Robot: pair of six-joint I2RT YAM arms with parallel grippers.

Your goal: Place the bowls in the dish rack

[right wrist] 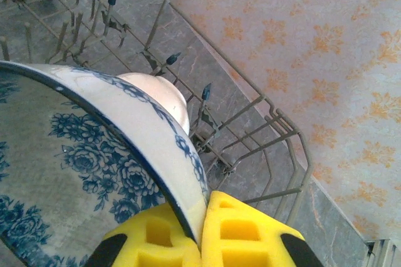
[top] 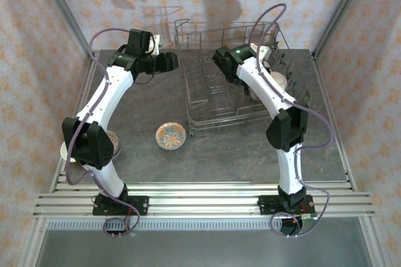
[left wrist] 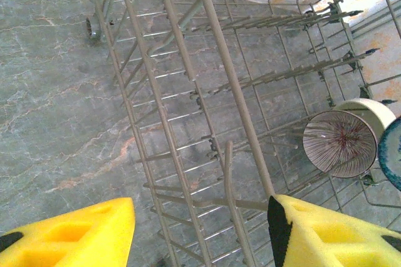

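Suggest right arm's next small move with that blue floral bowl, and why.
Probably lower the blue floral bowl between the dish rack tines beside the cream bowl, then open. The right gripper pinches its rim above the rack, not yet seated.

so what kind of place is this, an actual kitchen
Probably a robot test cell staged as a kitchen: two arms bolted to a metal rail, a wire dish rack on a marble-look tabletop, wallpapered panels boxing it in.
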